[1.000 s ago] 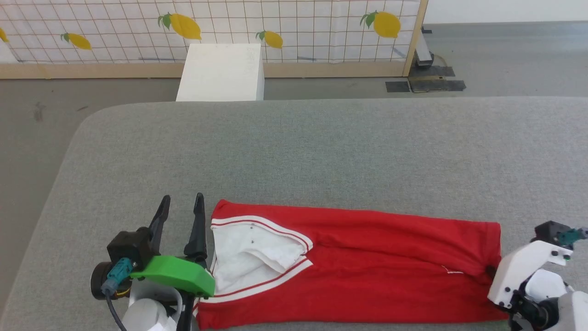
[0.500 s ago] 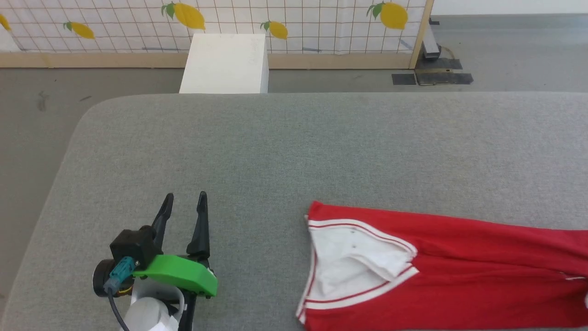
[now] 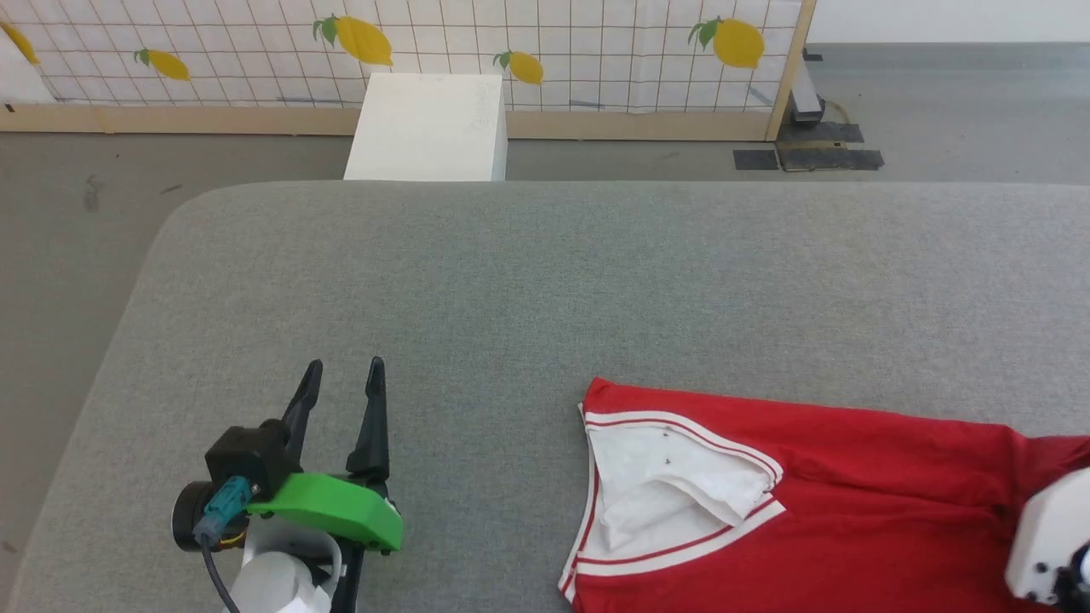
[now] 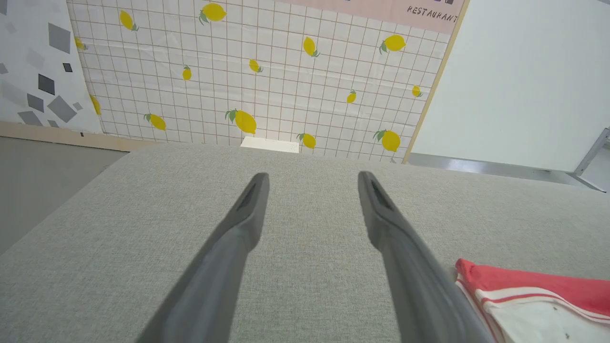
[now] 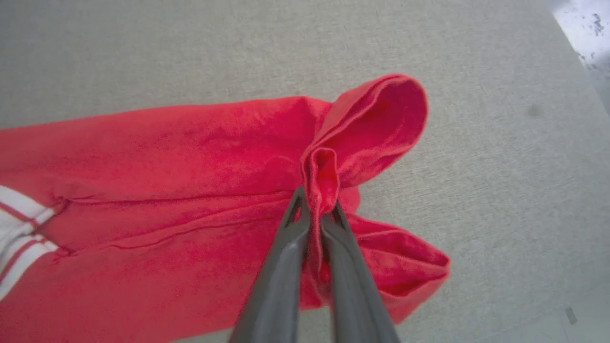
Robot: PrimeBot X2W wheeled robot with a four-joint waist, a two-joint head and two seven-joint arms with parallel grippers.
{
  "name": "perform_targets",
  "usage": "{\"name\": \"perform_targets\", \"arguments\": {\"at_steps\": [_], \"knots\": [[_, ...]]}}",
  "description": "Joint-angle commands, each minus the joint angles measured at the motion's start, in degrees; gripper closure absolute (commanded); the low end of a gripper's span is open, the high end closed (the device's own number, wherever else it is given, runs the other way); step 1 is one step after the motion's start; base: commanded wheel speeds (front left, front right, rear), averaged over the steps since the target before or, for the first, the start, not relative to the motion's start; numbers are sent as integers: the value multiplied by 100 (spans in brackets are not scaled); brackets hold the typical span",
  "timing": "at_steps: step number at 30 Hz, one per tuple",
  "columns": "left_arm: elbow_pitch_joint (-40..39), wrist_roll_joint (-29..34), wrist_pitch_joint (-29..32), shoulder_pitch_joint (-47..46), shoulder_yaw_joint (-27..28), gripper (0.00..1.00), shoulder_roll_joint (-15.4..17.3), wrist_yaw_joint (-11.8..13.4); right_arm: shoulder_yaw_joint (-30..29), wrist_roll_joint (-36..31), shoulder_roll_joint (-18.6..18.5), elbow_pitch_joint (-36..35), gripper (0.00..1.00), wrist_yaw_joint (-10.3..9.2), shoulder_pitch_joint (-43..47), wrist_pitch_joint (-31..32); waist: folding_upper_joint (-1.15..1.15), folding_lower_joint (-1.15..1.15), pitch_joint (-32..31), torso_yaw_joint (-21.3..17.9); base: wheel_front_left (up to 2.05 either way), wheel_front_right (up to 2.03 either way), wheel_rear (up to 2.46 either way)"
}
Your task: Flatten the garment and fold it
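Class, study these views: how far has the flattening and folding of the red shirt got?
Done: the red jersey T-shirt with white striped-trim sleeve lies as a long narrow band on the grey fabric table. In hand: the right pincer is shut on its bunched red end; the left pincer stands open, apart. Left: probably smoothing that end and folding crosswise.

Garment (image 3: pixel 869 511): red body; white sleeve (image 3: pixel 656 477) with tiny dark specks; trim white with thin red stripe.
Surface (image 3: pixel 545 281): plain light grey woven fabric.
Left hand (image 3: pixel 345 368): black fingers (image 3: pixel 372 417), bright green cover (image 3: pixel 328 507), teal connector (image 3: pixel 220 498).
Right hand (image 5: pixel 317 200): dark grey fingers (image 5: pixel 281 276); white housing (image 3: pixel 1052 528).
Backdrop (image 3: pixel 596 42): white, thin brown grid, yellow lemons with green leaves; pale wood frame (image 3: pixel 788 68).
Box (image 3: pixel 430 128): white.
Floor (image 3: pixel 85 196): grey-brown.
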Motion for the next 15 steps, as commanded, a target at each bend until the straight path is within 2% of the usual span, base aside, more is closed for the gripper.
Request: {"name": "perform_targets", "arguments": {"at_steps": [1, 4, 8, 11, 15], "knots": [[13, 48, -26, -48, 20, 0, -26, -20, 272, 223, 56, -538, 100, -8, 220, 269, 0, 0, -6, 6, 0, 0, 0], [18, 52, -26, -47, 10, 0, -28, -24, 1037, 513, 97, -1614, 100, -8, 547, 806, 0, 0, -5, 5, 0, 0, 0], [48, 52, -26, -80, -28, 0, -30, -30, 2206, 617, 108, -2300, 100, -8, 551, 1185, 0, 0, 1, 18, 0, 0, 0], [63, 43, -26, -111, -41, 0, -31, -33, 3056, 625, 74, -2255, 100, -8, 296, 1295, 0, 0, 11, 33, 0, 0, 0], [75, 42, -26, -151, -68, 0, -32, -37, 3996, 689, 28, -1663, 100, -8, -216, 1177, 0, 0, 50, 82, 0, 0, 0]]}}
